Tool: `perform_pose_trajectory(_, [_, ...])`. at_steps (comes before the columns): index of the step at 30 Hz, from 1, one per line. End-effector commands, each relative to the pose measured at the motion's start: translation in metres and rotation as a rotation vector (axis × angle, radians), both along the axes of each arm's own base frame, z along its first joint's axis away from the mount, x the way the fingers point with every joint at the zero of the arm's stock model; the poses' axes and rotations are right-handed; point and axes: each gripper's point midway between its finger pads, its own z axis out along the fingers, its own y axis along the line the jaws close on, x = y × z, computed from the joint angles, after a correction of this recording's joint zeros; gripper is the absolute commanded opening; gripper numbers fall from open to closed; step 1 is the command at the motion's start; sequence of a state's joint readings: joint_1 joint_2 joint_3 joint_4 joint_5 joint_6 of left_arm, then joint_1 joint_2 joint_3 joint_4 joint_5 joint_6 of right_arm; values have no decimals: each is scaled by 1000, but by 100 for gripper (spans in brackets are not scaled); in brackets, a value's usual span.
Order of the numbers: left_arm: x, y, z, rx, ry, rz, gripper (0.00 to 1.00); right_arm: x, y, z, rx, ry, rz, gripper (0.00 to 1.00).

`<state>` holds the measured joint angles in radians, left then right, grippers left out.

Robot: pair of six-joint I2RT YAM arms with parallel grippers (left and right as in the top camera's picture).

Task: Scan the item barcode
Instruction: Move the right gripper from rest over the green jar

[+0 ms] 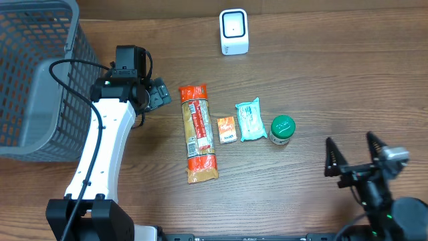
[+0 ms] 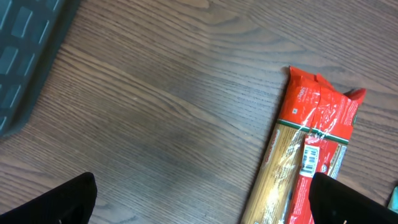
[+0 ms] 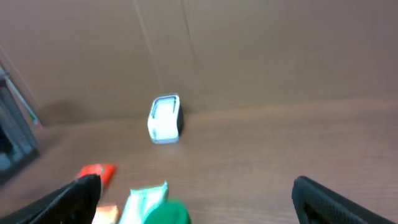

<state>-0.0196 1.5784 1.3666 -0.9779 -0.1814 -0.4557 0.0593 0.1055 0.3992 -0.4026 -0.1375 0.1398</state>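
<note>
A white barcode scanner (image 1: 234,32) stands at the table's far edge, also in the right wrist view as the scanner (image 3: 165,118). A row of items lies mid-table: a long red-and-clear spaghetti pack (image 1: 198,132), a small orange box (image 1: 228,128), a teal packet (image 1: 251,119) and a green-lidded jar (image 1: 282,129). My left gripper (image 1: 159,94) hovers open just left of the spaghetti pack's top end; its wrist view shows the spaghetti pack (image 2: 311,155) with a barcode label facing up. My right gripper (image 1: 353,155) is open near the front right, empty, facing the jar (image 3: 166,214).
A grey mesh basket (image 1: 37,73) fills the far left of the table, right beside my left arm. The scanner stands alone at the back; the items lie close together in a row.
</note>
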Motion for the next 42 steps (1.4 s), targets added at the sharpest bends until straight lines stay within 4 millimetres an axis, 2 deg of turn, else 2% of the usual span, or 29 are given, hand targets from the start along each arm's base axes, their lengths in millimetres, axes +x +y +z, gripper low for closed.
perform_pose_trajectory(1, [0,3,-1,21,7,-7,100,-3,-5,43,10,20,-27,100])
perform_pose_trajectory(5, [0,3,-1,21,7,-7,100,5,-4,61,1,156,-28,100])
perform_pose_trajectory(10, [0,3,-1,21,7,-7,100,20,3,65,-7,404,6,100])
perform_pose_trajectory(13, [0,3,-1,21,8,-7,100,32,16,65,10,522,77,100])
perform_pose_trajectory(17, [0,3,-1,20,7,-7,100,55,39,63,54,565,206,100])
perform_pose_trajectory(22, [0,3,-1,21,7,-7,100,74,57,32,108,700,302,100])
perform_pose_trajectory(26, [0,3,-1,21,7,-7,100,91,60,-1,200,853,267,100])
perform_pose_trajectory(28, [0,3,-1,21,7,-7,100,92,68,-18,293,964,274,100])
perform_pose_trajectory(31, [0,3,-1,21,7,-7,100,95,81,-43,295,1064,300,100])
perform_pose_trajectory(33, [0,3,-1,21,7,-7,100,100,79,-62,278,1120,218,100])
perform_pose_trajectory(35, [0,3,-1,21,7,-7,100,106,69,-85,272,1187,32,100])
perform_pose_trajectory(37, [0,3,-1,21,7,-7,100,109,65,-99,251,1209,-90,100])
perform_pose_trajectory(39, [0,3,-1,21,7,-7,100,114,70,-108,209,1203,-122,100])
perform_pose_trajectory(42, [0,3,-1,21,7,-7,100,130,94,-110,189,1145,-66,100])
